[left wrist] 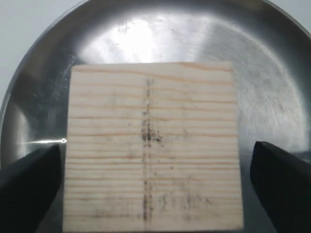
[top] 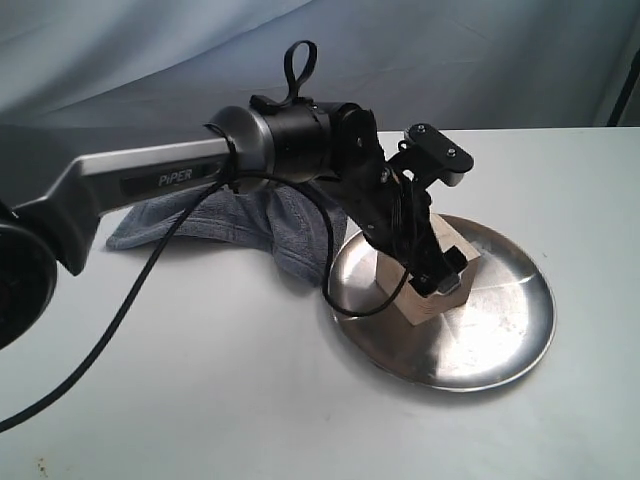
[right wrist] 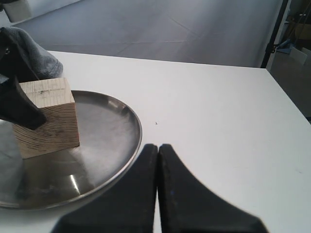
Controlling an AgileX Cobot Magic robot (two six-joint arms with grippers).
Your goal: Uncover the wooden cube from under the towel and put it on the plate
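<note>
The wooden cube [top: 428,306] [left wrist: 153,145] [right wrist: 48,121] rests on the shiny steel plate [top: 500,330] [left wrist: 170,34] [right wrist: 107,131], toward the plate's towel side, with its grain and faint cross mark facing up. My left gripper [top: 440,280] [left wrist: 155,158] hangs over the cube, open, one black finger on each side with a thin gap to the wood. The grey-blue towel [top: 230,215] [right wrist: 29,53] lies crumpled behind the plate's left rim. My right gripper [right wrist: 158,148] is shut and empty, well away from the plate's rim above the table; the exterior view does not show it.
The white table [top: 200,390] carries everything. The left arm's grey link and black cable [top: 130,300] stretch across from the left edge. A pale blue backdrop [top: 450,60] hangs behind the table's far edge.
</note>
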